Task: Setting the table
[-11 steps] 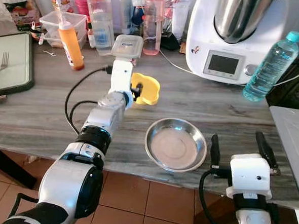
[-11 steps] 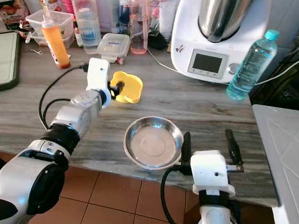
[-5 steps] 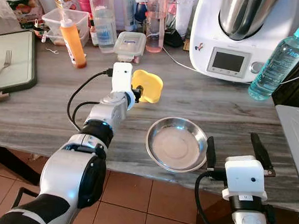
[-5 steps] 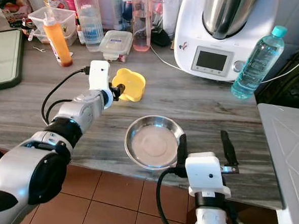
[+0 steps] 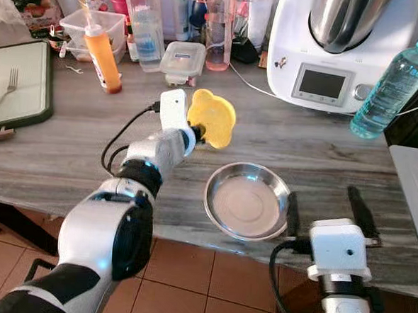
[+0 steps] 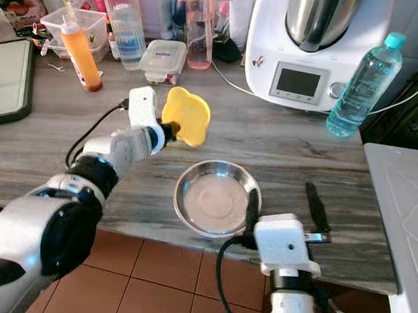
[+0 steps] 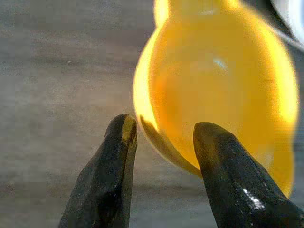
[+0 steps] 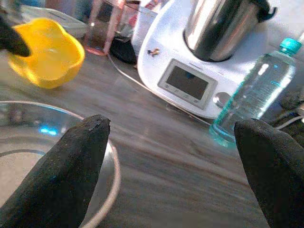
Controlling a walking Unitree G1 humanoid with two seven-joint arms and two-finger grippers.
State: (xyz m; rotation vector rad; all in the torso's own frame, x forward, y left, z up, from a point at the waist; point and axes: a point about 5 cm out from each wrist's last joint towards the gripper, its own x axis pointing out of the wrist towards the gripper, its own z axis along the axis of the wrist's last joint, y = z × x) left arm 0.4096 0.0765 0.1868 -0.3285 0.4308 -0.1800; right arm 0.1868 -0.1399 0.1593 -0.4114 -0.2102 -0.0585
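Observation:
A small yellow bowl (image 5: 213,118) hangs tilted above the grey stone counter (image 5: 67,148), with my left gripper's fingers parted at its rim; the left wrist view has the two black fingers (image 7: 107,180) apart at the bowl (image 7: 223,90). Just right of and below it a round steel dish (image 5: 247,201) rests near the counter's front edge. My right gripper (image 5: 327,204) stands open at that edge, right of the dish, its fingertips (image 8: 71,156) wide apart with nothing between them.
Along the back stand an orange sauce bottle (image 5: 102,51), several bottles, a lidded plastic box (image 5: 182,59), a white kitchen machine (image 5: 343,51) and a blue water bottle (image 5: 394,86). A tray with a fork (image 5: 7,91) lies at the far left. A grey surface (image 5: 417,183) sits right.
My left gripper has lowered the yellow bowl toward the counter and tipped it up on edge, carrying it slightly right toward the steel dish. The right gripper has stayed put.

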